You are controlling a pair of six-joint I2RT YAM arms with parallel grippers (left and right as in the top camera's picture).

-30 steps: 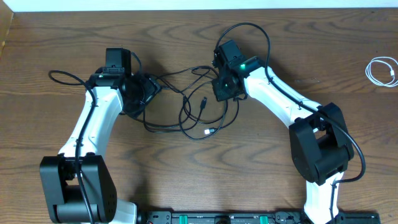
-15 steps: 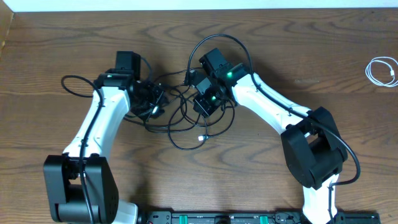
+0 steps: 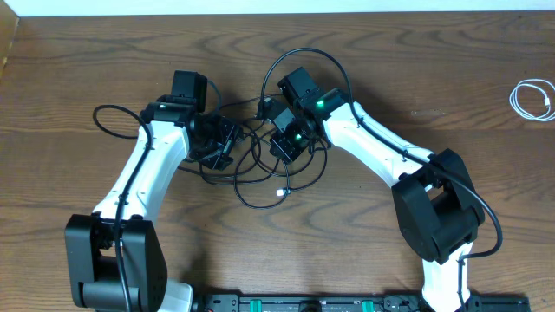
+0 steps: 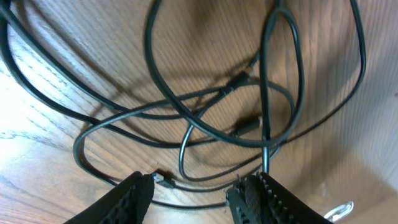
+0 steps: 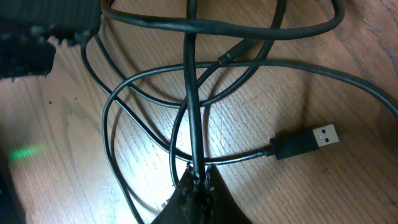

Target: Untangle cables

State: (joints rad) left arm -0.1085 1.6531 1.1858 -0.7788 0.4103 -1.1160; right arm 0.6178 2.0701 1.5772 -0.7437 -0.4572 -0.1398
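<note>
Even light overhead, wrist views slightly soft, faint shadows under cables (image 4: 265,74), green glow on table (image 5: 25,152)

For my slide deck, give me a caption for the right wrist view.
Right pincer shut on a black cable, a USB plug lying nearby on the wooden table.

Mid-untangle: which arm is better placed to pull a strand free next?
Right, probably. The right gripper is shut on a black cable running up through the loops, so it can pull at once; the left gripper stands open, gripping nothing.
</note>
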